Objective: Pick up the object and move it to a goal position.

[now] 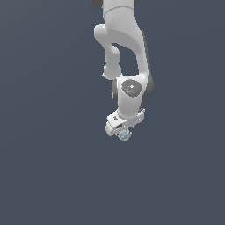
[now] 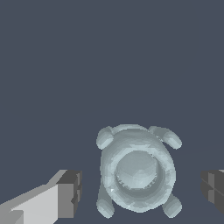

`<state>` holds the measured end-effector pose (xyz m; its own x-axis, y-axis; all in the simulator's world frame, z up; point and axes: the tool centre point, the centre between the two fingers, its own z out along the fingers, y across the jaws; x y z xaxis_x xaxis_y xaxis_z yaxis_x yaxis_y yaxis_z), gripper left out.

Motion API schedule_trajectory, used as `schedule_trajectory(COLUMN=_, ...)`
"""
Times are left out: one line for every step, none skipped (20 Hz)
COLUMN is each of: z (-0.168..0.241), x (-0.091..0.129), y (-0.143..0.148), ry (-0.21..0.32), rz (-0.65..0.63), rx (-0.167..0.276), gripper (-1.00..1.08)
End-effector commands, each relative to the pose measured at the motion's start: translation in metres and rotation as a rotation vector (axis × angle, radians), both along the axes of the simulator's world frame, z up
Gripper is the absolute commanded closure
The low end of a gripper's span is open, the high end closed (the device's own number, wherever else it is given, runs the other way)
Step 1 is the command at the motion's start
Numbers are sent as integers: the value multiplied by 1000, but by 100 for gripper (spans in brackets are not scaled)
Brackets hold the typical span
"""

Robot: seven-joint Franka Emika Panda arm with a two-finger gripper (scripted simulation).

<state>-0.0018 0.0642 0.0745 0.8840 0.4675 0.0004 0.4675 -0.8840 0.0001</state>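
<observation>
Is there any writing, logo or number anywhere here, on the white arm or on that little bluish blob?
None. No words, numbers, labels or logos can be read in either view: the white arm, the gripper and the pale blue-grey object are all plain, and the grey background is blank.

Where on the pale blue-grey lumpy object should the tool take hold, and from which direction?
Grip the object across its rounded middle body, coming straight down from above. The tool is open with a finger on each side; the four corner knobs look too small to hold.
</observation>
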Motion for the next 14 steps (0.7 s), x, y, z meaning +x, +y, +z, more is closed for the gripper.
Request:
schedule_trajectory(z=-14, x=-1, y=0, ry=1, rz=2, rx=0, gripper=-92)
schedule_trajectory(z=-19, x=-1, y=0, ry=1, rz=2, rx=0, gripper=-92)
schedule_trajectory(z=-23, x=-1, y=0, ry=1, rz=2, rx=0, gripper=-92)
schedule_trajectory(z=-27, x=-1, y=0, ry=1, rz=3, rx=0, gripper=-92)
schedule_trajectory(z=-30, x=-1, y=0, ry=1, rz=3, rx=0, gripper=-92)
schedule_trajectory(z=-32, x=-1, y=0, ry=0, rz=4, rx=0, gripper=-92)
schedule_trajectory(z=-33, x=0, y=0, ry=0, rz=4, rx=0, gripper=-92)
schedule_trajectory(z=-34, x=0, y=0, ry=0, rz=4, rx=0, gripper=-92)
schedule_trajectory(z=-34, x=0, y=0, ry=0, rz=4, rx=0, gripper=-92)
schedule_trajectory(z=-34, x=0, y=0, ry=0, rz=4, rx=0, gripper=108)
schedule_trajectory(z=-34, x=0, y=0, ry=0, rz=4, rx=0, gripper=108)
schedule_trajectory(z=-34, x=0, y=0, ry=0, rz=4, rx=0, gripper=108)
schedule_trajectory(z=-34, x=0, y=0, ry=0, rz=4, rx=0, gripper=108)
schedule_trajectory(z=-34, x=0, y=0, ry=0, rz=4, rx=0, gripper=108)
